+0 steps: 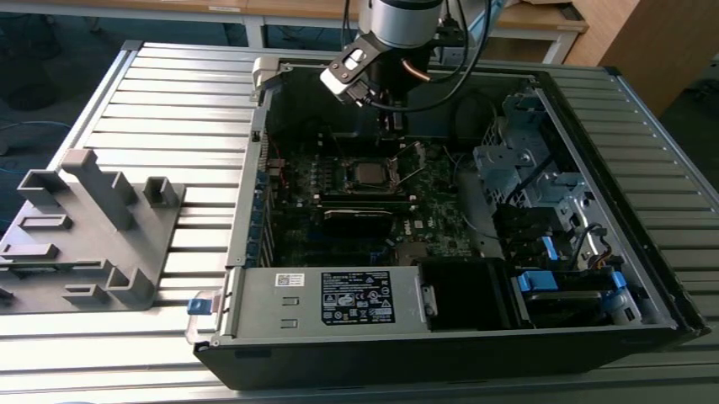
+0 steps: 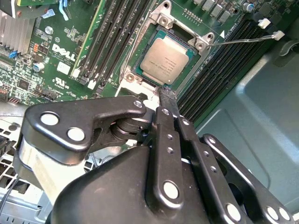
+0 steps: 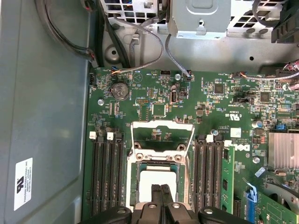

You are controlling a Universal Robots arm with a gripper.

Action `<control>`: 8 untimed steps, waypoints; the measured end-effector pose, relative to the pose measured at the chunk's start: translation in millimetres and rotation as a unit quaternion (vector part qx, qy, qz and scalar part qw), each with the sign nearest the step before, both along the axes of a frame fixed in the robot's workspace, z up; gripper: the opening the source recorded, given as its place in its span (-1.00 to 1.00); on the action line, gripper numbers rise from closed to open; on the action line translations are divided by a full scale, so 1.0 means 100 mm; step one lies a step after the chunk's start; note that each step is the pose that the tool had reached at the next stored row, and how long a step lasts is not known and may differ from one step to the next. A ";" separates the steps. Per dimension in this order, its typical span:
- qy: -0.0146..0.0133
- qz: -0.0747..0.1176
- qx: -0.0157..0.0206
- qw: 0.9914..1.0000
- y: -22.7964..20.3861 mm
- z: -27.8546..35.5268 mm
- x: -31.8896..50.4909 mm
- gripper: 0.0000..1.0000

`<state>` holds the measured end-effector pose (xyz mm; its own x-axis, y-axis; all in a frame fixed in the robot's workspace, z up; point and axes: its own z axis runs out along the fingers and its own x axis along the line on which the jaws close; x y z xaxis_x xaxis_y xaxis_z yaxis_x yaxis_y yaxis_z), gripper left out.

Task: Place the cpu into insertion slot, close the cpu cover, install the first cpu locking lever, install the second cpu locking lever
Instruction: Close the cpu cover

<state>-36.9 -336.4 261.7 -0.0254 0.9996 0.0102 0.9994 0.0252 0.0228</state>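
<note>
Grey-bronze square cpu (image 1: 366,174) sits socketed, exterior view. Second wrist view: black gripper (image 2: 168,94), closed and empty, at silver-rimmed black insertion slot (image 2: 202,44). First wrist view: silver-frame cpu cover (image 3: 162,124) stands open; a gripper nudge might skew the chip.

An open black computer case (image 1: 450,358) lies on its side on a grey ribbed desk (image 1: 168,93), taking up the middle and right of the exterior view. A grey plastic holder with upright blocks (image 1: 90,227) stands on the desk at the exterior view's left, apart from the case. Inside the case, a silver power supply (image 1: 326,299) with a white label sits at the lower middle and blue plastic tabs (image 1: 561,282) at the lower right. A green circuit board (image 1: 439,227) covers the case floor. The first wrist view shows long black memory slots (image 3: 105,172), a round coin battery (image 3: 120,89), a finned silver heat sink (image 3: 282,150) and grey cables (image 3: 161,46).
</note>
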 end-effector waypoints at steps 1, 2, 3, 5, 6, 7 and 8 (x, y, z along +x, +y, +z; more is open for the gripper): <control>0.000 0.000 0.000 1.000 0.000 0.000 0.000 -0.79; 0.000 0.000 0.000 1.000 0.000 0.000 0.002 -0.79; 0.000 0.000 0.000 1.000 0.000 0.000 0.005 -0.79; 0.000 0.000 0.000 1.000 0.000 0.001 0.019 -0.79; 0.000 0.000 0.000 1.000 0.000 0.001 0.034 -0.79; 0.000 0.000 0.000 1.000 0.000 0.001 0.050 -0.79; 0.000 0.000 0.000 1.000 0.000 0.000 0.063 -0.79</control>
<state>-30.6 -336.4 261.7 -0.0254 0.9996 0.0102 0.9994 0.0252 0.0227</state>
